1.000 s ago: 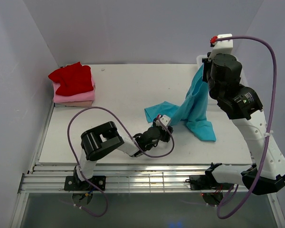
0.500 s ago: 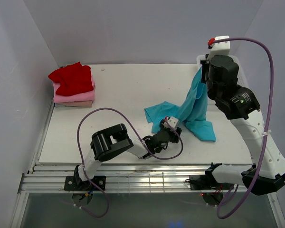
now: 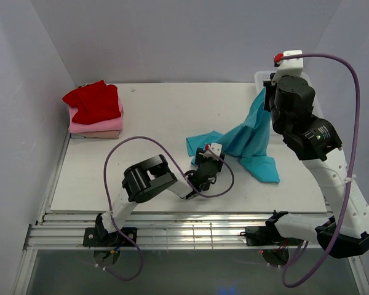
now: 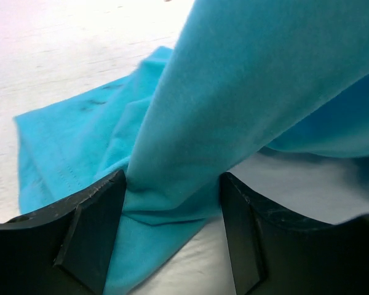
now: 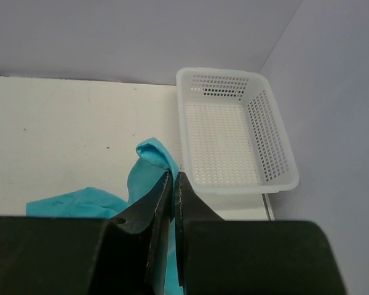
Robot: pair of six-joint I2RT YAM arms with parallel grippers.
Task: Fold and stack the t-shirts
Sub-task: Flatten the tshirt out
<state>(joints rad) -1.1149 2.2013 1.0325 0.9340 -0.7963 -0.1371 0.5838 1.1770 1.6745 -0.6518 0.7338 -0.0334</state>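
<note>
A teal t-shirt hangs from my right gripper, which is shut on its upper edge and holds it above the table's right side. The lower part of the shirt trails on the table. In the right wrist view the jaws pinch a fold of the teal cloth. My left gripper lies low on the table at the shirt's near-left corner. Its black fingers are open, with a band of teal cloth running between them. A folded stack with red, pink and beige shirts sits at the far left.
A white mesh basket stands at the table's far right corner, just beyond my right gripper. The grey walls close in the table at the back and sides. The left arm's purple cable loops over the near table.
My left gripper swung right along the shirt's near edge, then came back left and further in under the cloth. My right gripper stayed in place, still holding the shirt up.
</note>
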